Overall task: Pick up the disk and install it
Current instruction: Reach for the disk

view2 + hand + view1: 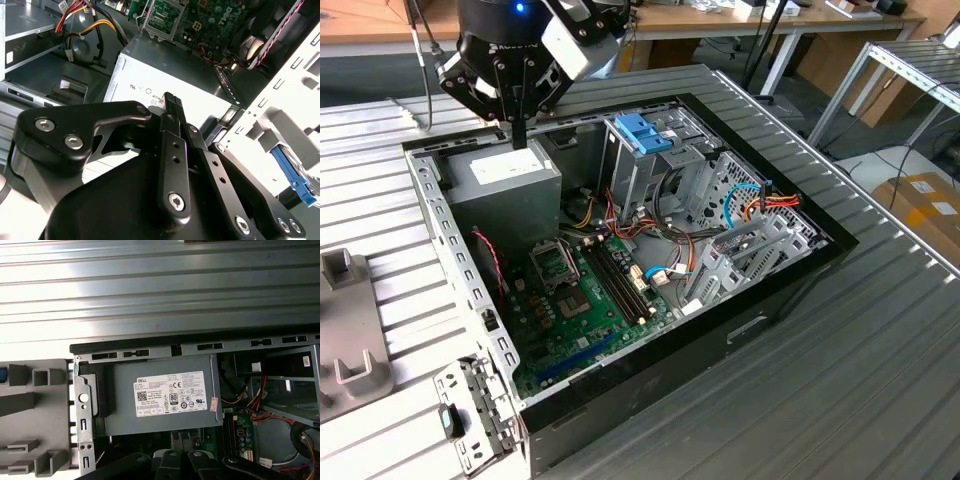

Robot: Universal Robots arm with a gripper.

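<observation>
Slatted metal table (880, 330), an open computer case (775, 300) lying on its side across the middle of it. The gripper (518, 138) hangs over the case's far corner on the exterior view's left, pointing straight down, just above the grey power-supply box (510, 190) that fills that corner. Its tips do not appear to touch the box lid. The fingers are pressed together into one dark bar with nothing between them. The second wrist view shows the same: the black fingers (171, 102) are closed and empty over the box's white label (145, 92). The first wrist view looks down on the power-supply box (165, 395), with the case's rear wall and bare table slats beyond it. Inside the case, the green motherboard (580, 290) lies on the floor, and a metal drive cage (740, 200) with red and yellow wires stands toward the exterior view's right. A bare blue bracket (645, 135) sits on top of the cage frame near the far wall. A grey moulded fixture (345, 320) lies on the table outside the case, at the exterior view's left edge. The disk (295, 177) is probably the blue-railed piece seen in the second wrist view past the case's pale slotted side wall. It is mostly hidden, outside the case and well apart from the gripper.
</observation>
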